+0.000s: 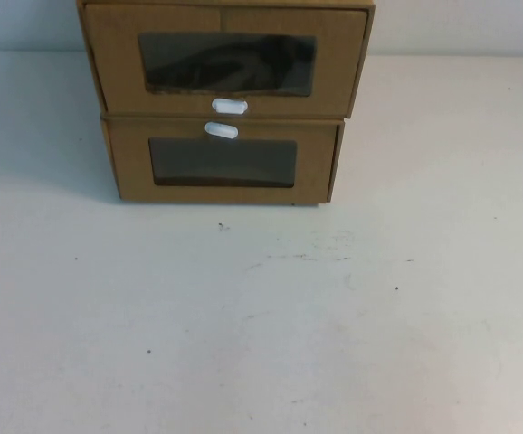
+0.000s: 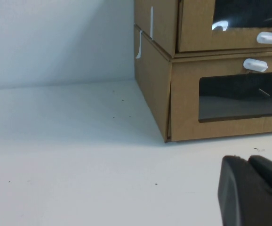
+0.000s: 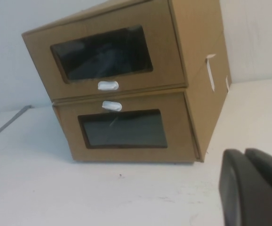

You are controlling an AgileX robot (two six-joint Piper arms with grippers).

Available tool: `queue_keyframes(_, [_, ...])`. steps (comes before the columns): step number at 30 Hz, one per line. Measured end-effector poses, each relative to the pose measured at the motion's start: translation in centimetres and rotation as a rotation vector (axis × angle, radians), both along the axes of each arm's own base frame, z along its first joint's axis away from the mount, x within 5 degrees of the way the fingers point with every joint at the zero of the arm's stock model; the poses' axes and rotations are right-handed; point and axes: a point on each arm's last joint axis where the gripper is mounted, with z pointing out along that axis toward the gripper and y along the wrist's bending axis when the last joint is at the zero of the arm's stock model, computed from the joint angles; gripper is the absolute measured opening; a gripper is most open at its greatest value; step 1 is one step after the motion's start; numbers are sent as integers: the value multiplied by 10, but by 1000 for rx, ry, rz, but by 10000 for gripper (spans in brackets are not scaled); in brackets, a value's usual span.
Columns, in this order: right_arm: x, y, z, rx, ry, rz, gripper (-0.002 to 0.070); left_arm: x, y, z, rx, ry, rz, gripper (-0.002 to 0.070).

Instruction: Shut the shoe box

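Nearest to the lenses are my own tools: my left pincer shows as a dark lump at the corner of its wrist view, low over the counter and short of the box stack, off its left front corner. My right pincer sits the same way off the stack's right front corner. Neither shows in the high view, and I cannot tell whether either one is apart or together.

Taking the stack as my landmark: the shoe box is the upper of two brown cardboard boxes, the one with its white pull tab under the window. It rests on the lower box, whose tab is above its window. Both stand at the far side of the counter, against the wall.

The relation that matters: the shoe box lies straight ahead of both pincers and higher than them. Its long axis runs left to right, front panel facing me. That panel seems about flush with the lower box's front, so I judge the drawer is shut and wants no push toward the wall. Neither arm looks clearly nearer.

Room is generous: bare counter in front of the stack and to both sides. The stack's front edges are unobstructed.
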Motion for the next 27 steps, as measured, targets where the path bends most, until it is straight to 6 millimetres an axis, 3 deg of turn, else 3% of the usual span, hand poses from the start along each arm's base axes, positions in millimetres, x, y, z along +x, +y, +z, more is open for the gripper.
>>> queue_keyframes(11, [-4, -2, -7, -75, 36, -5, -13, 0, 0, 0, 1, 4, -5, -5])
queue_keyframes(21, [-19, -32, -17, -110, 114, -304, -13, 0, -1, -1, 5, 8, -10, -5])
queue_keyframes(27, [-29, -39, -26, -161, 102, -407, -13, 0, -1, -1, 5, 8, -10, -5])
